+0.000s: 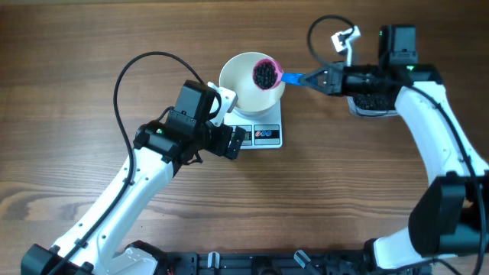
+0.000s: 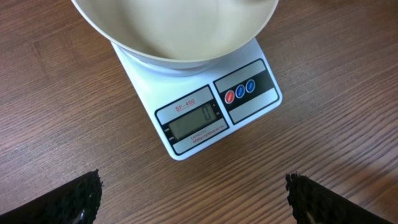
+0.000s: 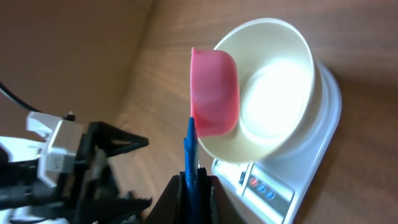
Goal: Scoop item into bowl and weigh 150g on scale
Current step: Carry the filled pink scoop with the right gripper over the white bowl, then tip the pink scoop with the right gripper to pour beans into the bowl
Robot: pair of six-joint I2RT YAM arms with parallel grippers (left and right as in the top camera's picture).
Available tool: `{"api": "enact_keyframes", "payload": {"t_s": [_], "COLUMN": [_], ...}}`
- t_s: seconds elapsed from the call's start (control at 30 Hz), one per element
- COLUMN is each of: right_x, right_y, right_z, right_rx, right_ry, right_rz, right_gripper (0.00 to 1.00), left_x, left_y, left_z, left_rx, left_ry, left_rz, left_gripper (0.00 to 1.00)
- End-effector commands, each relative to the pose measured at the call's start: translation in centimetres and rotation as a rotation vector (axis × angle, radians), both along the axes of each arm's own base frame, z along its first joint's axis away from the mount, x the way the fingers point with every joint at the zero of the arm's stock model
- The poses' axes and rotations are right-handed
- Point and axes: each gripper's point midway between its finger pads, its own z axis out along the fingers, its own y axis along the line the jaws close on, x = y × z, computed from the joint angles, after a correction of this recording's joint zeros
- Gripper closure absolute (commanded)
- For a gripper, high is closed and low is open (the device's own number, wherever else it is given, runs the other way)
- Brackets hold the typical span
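Note:
The white bowl (image 1: 241,85) stands on the white scale (image 1: 267,134). Its inside (image 2: 180,25) looks bare, and the scale's display (image 2: 193,122) reads 0. A pink scoop (image 1: 266,74) filled with the item, small black beads, hangs over the bowl's right rim. My right gripper (image 1: 317,79) is shut on the scoop's blue handle (image 3: 190,146). From the right wrist, the scoop's pink underside (image 3: 214,93) covers part of the bowl (image 3: 280,93). My left gripper (image 1: 237,142) is open just in front of the scale, its fingertips (image 2: 81,199) wide apart over bare wood.
A clear tub (image 1: 372,101) with dark beads sits at the right, mostly hidden under my right arm. My left arm (image 3: 74,162) lies close beside the scale's front left. The wooden table (image 1: 76,92) spreads around both.

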Motion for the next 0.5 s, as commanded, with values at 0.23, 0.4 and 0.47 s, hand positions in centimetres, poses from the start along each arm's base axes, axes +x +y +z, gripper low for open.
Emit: {"api": "enact_keyframes", "payload": {"t_s": [0.23, 0.4, 0.47], "right_x": [1.3, 1.4, 1.3], "right_y": [2.0, 2.3, 2.3], "right_z": [-0.2, -0.2, 0.2], "right_rx": [-0.274, -0.331, -0.337], "right_ry": [-0.238, -0.287, -0.304], "right_rz": [-0.006, 0.004, 0.002], "right_gripper": [0.96, 0.96, 0.96], "left_x": [0.3, 0.3, 0.3], "left_y": [-0.2, -0.2, -0.2], "left_z": [0.9, 0.9, 0.9], "left_rx": [-0.015, -0.015, -0.015], "left_ry": [-0.022, -0.022, -0.022], "left_rz": [-0.011, -0.011, -0.011], "left_gripper": [0.00, 0.00, 0.00]}}
